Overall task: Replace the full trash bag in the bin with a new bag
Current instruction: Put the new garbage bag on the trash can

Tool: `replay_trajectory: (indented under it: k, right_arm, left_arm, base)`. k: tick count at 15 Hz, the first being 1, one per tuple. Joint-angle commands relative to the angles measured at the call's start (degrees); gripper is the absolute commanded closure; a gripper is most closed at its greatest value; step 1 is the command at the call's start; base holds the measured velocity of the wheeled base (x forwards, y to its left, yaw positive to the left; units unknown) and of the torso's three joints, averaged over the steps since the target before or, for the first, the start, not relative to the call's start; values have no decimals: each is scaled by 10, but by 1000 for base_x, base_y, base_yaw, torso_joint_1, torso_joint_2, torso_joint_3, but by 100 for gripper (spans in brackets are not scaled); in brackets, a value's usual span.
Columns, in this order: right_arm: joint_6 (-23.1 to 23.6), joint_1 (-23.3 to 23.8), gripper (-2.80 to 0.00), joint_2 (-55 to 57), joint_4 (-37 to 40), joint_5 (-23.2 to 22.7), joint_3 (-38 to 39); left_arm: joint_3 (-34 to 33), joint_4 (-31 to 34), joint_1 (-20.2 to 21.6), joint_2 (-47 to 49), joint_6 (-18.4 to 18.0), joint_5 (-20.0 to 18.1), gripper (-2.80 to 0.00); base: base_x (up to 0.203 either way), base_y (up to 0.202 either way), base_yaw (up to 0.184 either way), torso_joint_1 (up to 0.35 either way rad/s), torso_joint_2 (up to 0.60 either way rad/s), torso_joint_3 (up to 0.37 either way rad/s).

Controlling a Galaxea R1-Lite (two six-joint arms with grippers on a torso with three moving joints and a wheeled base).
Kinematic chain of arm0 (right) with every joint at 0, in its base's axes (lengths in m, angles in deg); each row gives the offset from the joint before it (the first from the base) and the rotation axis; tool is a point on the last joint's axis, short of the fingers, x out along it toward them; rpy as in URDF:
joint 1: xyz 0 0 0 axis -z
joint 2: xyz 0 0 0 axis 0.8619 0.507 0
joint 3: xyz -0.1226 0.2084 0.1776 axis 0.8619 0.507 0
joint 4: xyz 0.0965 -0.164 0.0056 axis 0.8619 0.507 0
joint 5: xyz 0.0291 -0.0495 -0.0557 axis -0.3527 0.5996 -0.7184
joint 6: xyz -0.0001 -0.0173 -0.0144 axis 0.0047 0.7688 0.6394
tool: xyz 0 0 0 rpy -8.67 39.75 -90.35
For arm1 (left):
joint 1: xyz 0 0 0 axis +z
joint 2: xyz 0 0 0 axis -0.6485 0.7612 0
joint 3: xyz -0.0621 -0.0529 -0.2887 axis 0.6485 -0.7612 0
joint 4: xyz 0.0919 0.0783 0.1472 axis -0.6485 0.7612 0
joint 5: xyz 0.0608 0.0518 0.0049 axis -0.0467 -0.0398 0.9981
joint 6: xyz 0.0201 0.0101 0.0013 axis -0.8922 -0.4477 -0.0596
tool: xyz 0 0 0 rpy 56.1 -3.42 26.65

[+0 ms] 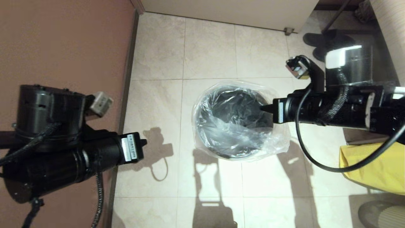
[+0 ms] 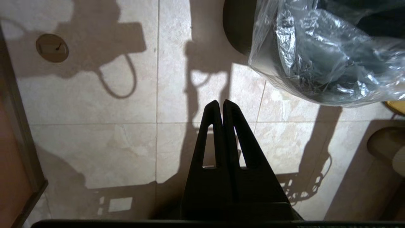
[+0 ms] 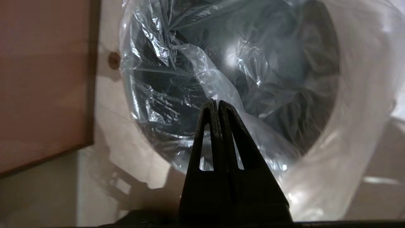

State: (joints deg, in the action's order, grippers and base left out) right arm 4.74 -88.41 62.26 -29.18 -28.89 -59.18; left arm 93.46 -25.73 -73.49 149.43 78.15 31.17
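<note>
The bin (image 1: pixel 227 154) stands on the tiled floor in the middle of the head view, its dark inside (image 3: pixel 158 82) showing through plastic. The new bag (image 1: pixel 243 133) lines it, crinkly and clear, with its edge draped over the rim and bulging out on the right (image 3: pixel 357 126). My right gripper (image 1: pixel 264 108) is shut, its tips (image 3: pixel 217 102) just over the bin's right rim above the mouth. A fold of the bag passes behind them, and nothing shows between the fingers. My left gripper (image 1: pixel 144 142) hangs shut (image 2: pixel 220 102) over bare floor, well left of the bin.
A brown wall (image 1: pixel 63 41) runs along the left. An opaque yellow bag (image 1: pixel 373 164) lies on the floor at the right. Dark shoes (image 1: pixel 319 41) and furniture stand at the back right. A round floor drain (image 2: pixel 52 47) sits near the wall.
</note>
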Motion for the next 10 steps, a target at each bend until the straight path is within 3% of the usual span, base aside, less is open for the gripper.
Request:
replay_trajectory:
  k: [1,3,6,8,10]
  right_arm:
    - [33,-33,0,82,51,41,-109]
    - [77,-47,0,139,108,78,-201]
    - [183,-55,0,225,202,150,-324]
    - [261,-56,0,262,274,189,-370]
    - [301,-53,0,289,288,221,-392]
  left_arm:
    - [-19,1,19,-59,1,-10,0]
    - [-26,2,45,-82,-1,-40,0]
    - [-26,0,61,-112,0,-49,0]
    - [-30,-1,69,-119,0,-50,0]
    - [-43,-3,85,-125,1,-51,0]
  base:
    - [0,0,0,0,0,0]
    - [0,0,0,0,0,0]
    - [0,0,0,0,0,0]
    - [0,0,0,0,0,0]
    - [0,0,0,0,0,0]
